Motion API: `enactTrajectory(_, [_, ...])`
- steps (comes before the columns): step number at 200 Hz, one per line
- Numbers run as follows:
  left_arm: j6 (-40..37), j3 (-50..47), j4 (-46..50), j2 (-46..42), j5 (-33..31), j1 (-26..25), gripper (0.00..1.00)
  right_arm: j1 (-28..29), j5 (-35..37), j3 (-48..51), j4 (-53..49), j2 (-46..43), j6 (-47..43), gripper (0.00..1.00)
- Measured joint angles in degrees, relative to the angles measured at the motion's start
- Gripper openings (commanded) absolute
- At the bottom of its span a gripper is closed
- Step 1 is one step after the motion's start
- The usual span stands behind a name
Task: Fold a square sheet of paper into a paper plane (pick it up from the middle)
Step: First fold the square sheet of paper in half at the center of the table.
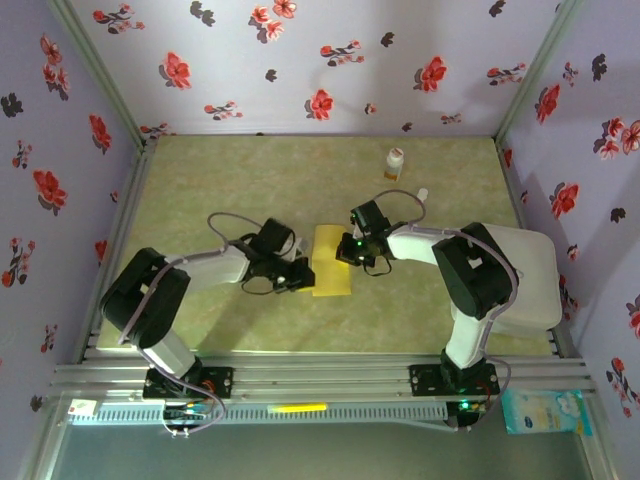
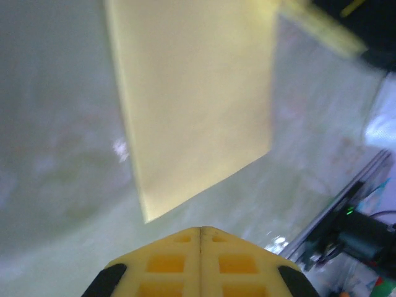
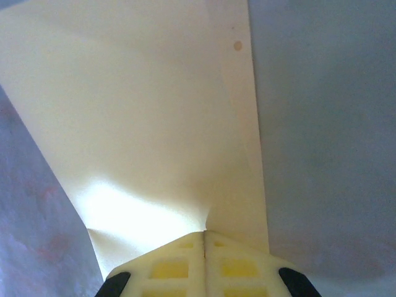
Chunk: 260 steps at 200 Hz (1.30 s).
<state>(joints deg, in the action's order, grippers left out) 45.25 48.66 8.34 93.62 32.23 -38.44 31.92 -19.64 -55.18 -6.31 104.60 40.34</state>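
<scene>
The square sheet of paper (image 1: 332, 262) lies on the green table as a mustard-yellow upright rectangle between both arms. My right gripper (image 1: 345, 252) sits over the sheet's right edge. In the right wrist view its jaws (image 3: 205, 232) are shut with the tips on the paper (image 3: 142, 124), and a small pucker rises from their seam. My left gripper (image 1: 303, 276) is moving just above the table by the sheet's lower left edge. In the left wrist view it (image 2: 200, 229) is shut with nothing between the fingers, a short way back from the corner of the paper (image 2: 198, 105).
A small white-and-orange bottle (image 1: 394, 163) stands at the back of the table, with a small white piece (image 1: 422, 193) nearer. A white slab (image 1: 535, 270) lies under the right arm at the table's right side. Flowered walls close off three sides.
</scene>
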Motion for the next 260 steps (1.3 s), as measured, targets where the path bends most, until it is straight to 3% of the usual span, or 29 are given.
enactTrajectory(59, [0.90,11.08,-4.33,7.69,-0.09,6.91,0.00,-0.13,-1.36,-3.15,-4.20,1.44,-5.95,0.00])
enactTrajectory(113, [0.85,15.08,-4.90,15.91,0.85,7.02,0.00,-0.15,-1.46,-4.09,-5.55,1.92,-6.86,0.00])
enactTrajectory(260, [-3.89,16.02,-3.69,20.68,0.81,7.50,0.02,-0.15,-1.51,-4.28,-5.81,2.03,-6.78,0.00])
